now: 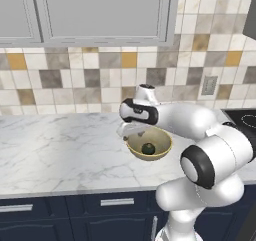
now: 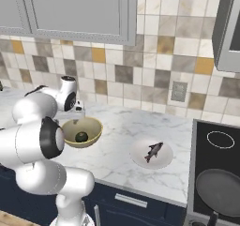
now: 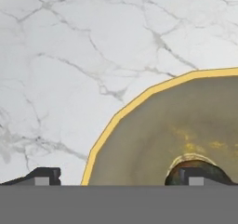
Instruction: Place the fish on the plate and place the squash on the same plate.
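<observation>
The squash (image 2: 81, 136), dark green and round, lies at the bottom of the tan bowl (image 2: 91, 126), so it has no long axis you must respect. Your hand (image 3: 121, 177) hangs just above the bowl's rim, and the squash sits below it and a little to the side of one finger. The two fingertips stand wide apart and hold nothing; in the hand view one is over the marble tabletop (image 3: 69, 56), the other over the squash. I judge you must shift toward the bowl's middle before going down.

The right base view gives what the others lack: the fish (image 2: 153, 151) already on the white plate (image 2: 164, 164), well apart from the bowl, toward the stove (image 2: 218, 173).
</observation>
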You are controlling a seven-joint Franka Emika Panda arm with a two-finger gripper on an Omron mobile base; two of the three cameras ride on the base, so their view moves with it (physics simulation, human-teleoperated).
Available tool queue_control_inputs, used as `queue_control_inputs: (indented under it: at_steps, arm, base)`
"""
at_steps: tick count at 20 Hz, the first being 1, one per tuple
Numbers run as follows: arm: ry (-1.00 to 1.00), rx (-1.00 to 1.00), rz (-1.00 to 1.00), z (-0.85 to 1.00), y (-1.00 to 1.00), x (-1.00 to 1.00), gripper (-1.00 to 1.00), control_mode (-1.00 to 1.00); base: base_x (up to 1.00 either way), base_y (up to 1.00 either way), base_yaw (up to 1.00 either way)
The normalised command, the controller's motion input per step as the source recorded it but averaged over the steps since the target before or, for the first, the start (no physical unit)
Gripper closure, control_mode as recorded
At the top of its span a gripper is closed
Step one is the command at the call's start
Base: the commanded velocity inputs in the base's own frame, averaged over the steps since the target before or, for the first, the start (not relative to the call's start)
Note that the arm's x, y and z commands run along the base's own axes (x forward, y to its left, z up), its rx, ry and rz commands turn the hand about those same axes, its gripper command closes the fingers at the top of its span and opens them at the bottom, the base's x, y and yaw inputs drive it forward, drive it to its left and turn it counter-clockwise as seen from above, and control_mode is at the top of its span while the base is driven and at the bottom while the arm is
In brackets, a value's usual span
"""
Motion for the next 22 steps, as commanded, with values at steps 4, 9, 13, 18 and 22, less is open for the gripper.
queue_control_inputs:
  at_steps: [4,9,13,18,22]
  arm:
    - [0.0,0.0,-0.14,-0.35,0.01,0.12,-1.0,-1.0]
    - [0.0,-0.02,-0.19,-0.24,0.12,0.11,-1.0,-1.0]
    - [0.06,-0.06,-0.23,-0.19,0.13,0.06,-1.0,-1.0]
    - [0.05,-0.04,-0.22,-0.16,0.01,0.01,-1.0,-1.0]
    - [0.03,-0.06,-0.17,-0.15,0.0,0.01,-1.0,-1.0]
  base:
    - [0.0,0.0,0.0]
    - [0.0,0.0,0.0]
    - [0.0,0.0,0.0]
    - [0.0,0.0,0.0]
    - [0.0,0.0,0.0]
